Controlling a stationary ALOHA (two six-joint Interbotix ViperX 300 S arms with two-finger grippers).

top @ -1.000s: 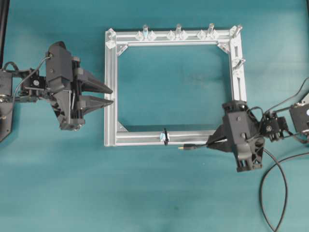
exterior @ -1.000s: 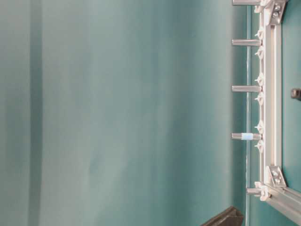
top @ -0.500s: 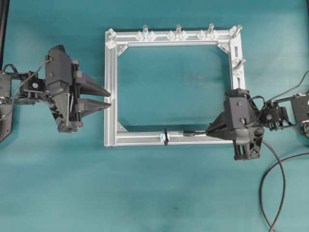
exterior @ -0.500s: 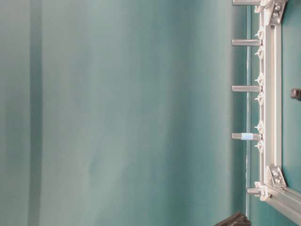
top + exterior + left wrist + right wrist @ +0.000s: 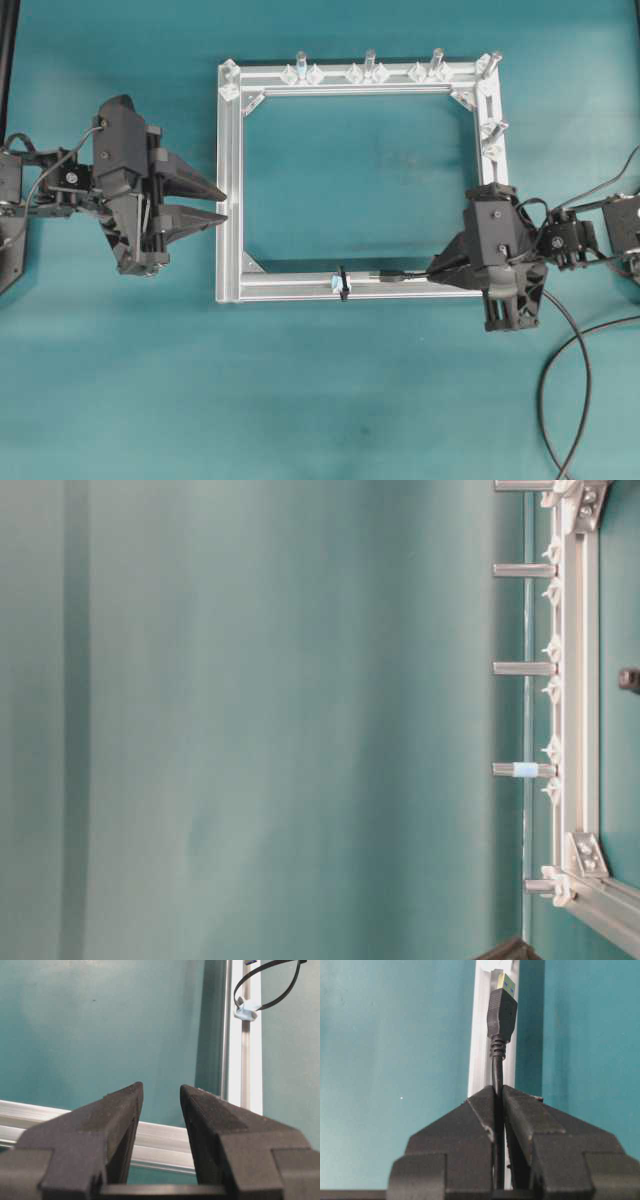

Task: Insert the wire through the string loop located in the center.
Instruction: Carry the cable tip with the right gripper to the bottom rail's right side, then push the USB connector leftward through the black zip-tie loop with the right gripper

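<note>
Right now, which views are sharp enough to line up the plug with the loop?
Overhead view: evenly lit, tiny black string loop small but distinct. Right wrist view: black cable's gold-tipped plug crisp. Table-level view: sideways, mostly blank teal, useless.

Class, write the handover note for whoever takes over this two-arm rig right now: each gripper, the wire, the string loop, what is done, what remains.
Right gripper: shut on the wire, plug pointing along the frame's near rail.
Left gripper: open, empty, beside the frame's left rail.
String loop: upright mid-rail; plug tip is short of it.
Done: wire gripped and lined up over the rail.
Left: push the plug through the loop.
</note>
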